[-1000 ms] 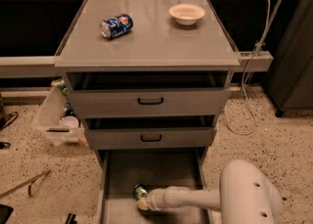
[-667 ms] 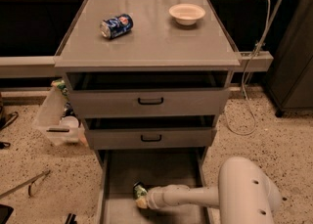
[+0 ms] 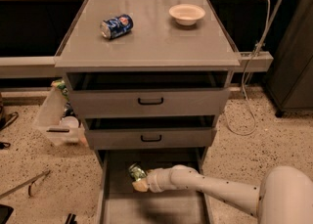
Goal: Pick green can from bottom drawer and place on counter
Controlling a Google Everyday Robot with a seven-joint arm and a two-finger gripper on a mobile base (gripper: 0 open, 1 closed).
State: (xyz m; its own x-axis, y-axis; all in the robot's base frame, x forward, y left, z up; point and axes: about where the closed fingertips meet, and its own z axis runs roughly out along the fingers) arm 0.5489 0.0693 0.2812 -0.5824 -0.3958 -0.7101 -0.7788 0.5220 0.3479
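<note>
The green can (image 3: 137, 171) is at the tip of my gripper (image 3: 140, 184), over the open bottom drawer (image 3: 115, 203), left of its middle. My gripper is shut on the can and holds it tilted well above the drawer floor. My pale arm (image 3: 210, 191) reaches in from the lower right. The grey counter (image 3: 156, 37) tops the cabinet, above the two shallower drawers.
A blue can (image 3: 116, 26) lies on its side on the counter's left, and a white bowl (image 3: 186, 13) stands at its back right. A clear plastic bin (image 3: 56, 120) sits on the floor left of the cabinet. A white cable (image 3: 249, 86) hangs at the right.
My gripper and the green can have moved together, upward. Nothing on the counter has moved.
</note>
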